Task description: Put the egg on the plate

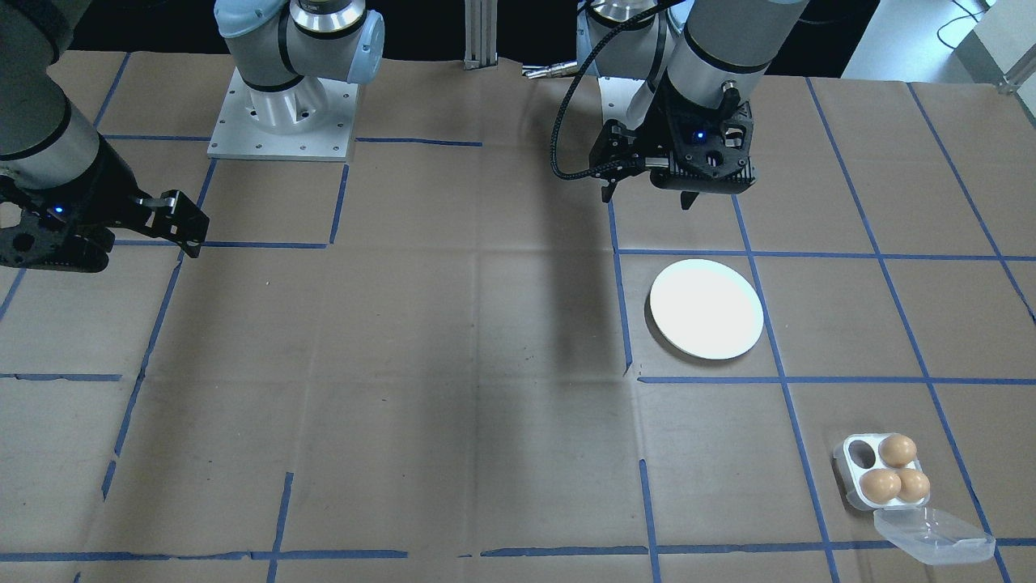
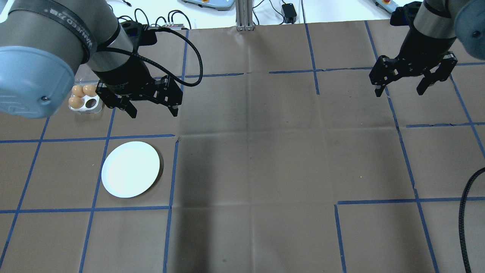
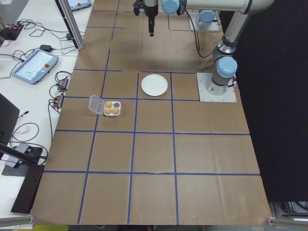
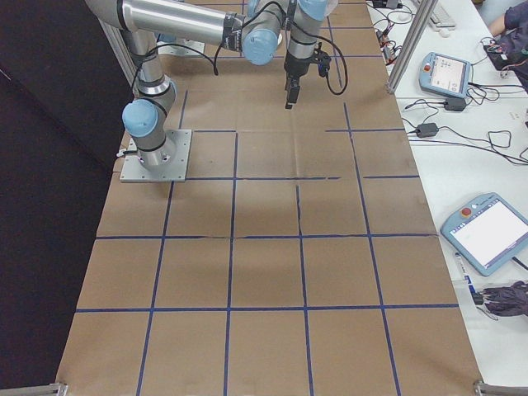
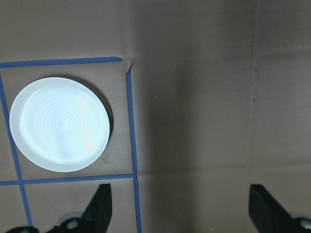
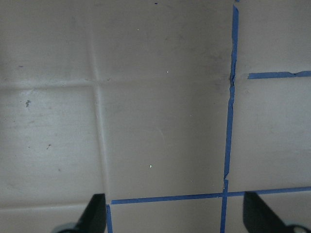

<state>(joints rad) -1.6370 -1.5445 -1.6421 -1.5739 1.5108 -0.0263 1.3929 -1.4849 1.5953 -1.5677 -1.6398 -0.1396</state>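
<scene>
Round flat glossy white plate [image 1: 706, 308]: lying flat on brown paper, bare, inside blue-taped square. Three brown oval eggs [image 1: 896, 472]: seated in cups of small white four-cup tray [image 1: 851, 468], fourth cup vacant, well apart from plate.

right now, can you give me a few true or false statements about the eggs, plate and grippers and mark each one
1. The plate has an egg on it. False: it is bare.
2. The egg tray holds three brown eggs and has one empty cup. True.
3. The left gripper is shut on an egg. False: it is open and holds nothing, up over the table between tray and plate.
4. The tray's clear lid is open. True.
5. The right gripper hangs over the plate. False: it is open above bare table paper on the other side of the table.
</scene>
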